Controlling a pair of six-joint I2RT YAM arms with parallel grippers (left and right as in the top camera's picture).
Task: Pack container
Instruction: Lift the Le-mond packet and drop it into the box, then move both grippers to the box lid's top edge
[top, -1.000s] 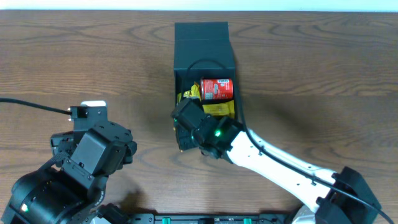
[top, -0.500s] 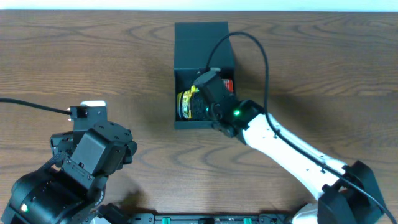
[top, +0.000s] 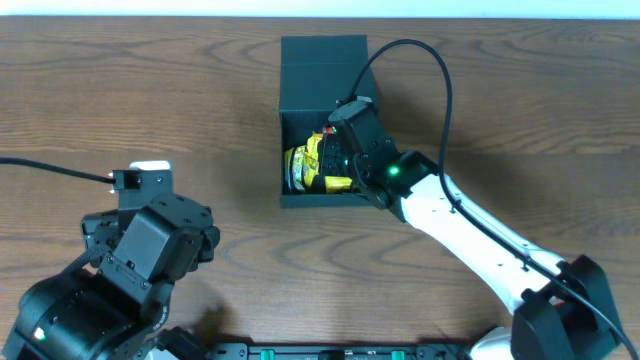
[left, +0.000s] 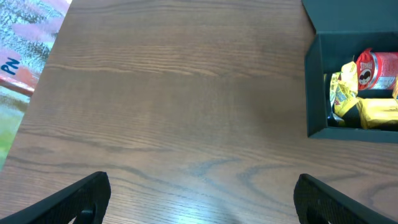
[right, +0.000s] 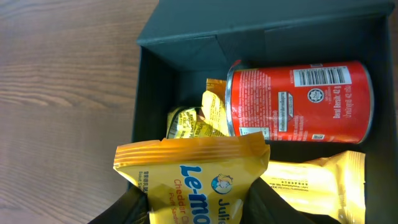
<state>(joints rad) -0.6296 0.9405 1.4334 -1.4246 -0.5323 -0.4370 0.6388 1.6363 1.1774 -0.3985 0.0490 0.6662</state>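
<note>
1. Overhead: the box (top: 323, 75) sits at upper centre, lid flap folded back toward the top; the right claw (top: 348, 150) hangs over its open part, beside yellow packets (top: 305, 165)
2. Left wrist: the left claw (left: 202, 193) is spread wide, holding nothing, over the table (left: 155, 93); the box is at upper right with a red can (left: 379, 68) inside
3. Right wrist: the right claw, partly closed, pinches a yellow packet (right: 193, 171) at bottom centre, over the box's inside; the can lies at upper right

Left claw (left: 202, 202) wide open, right claw (right: 200, 208) mid-grip.
</note>
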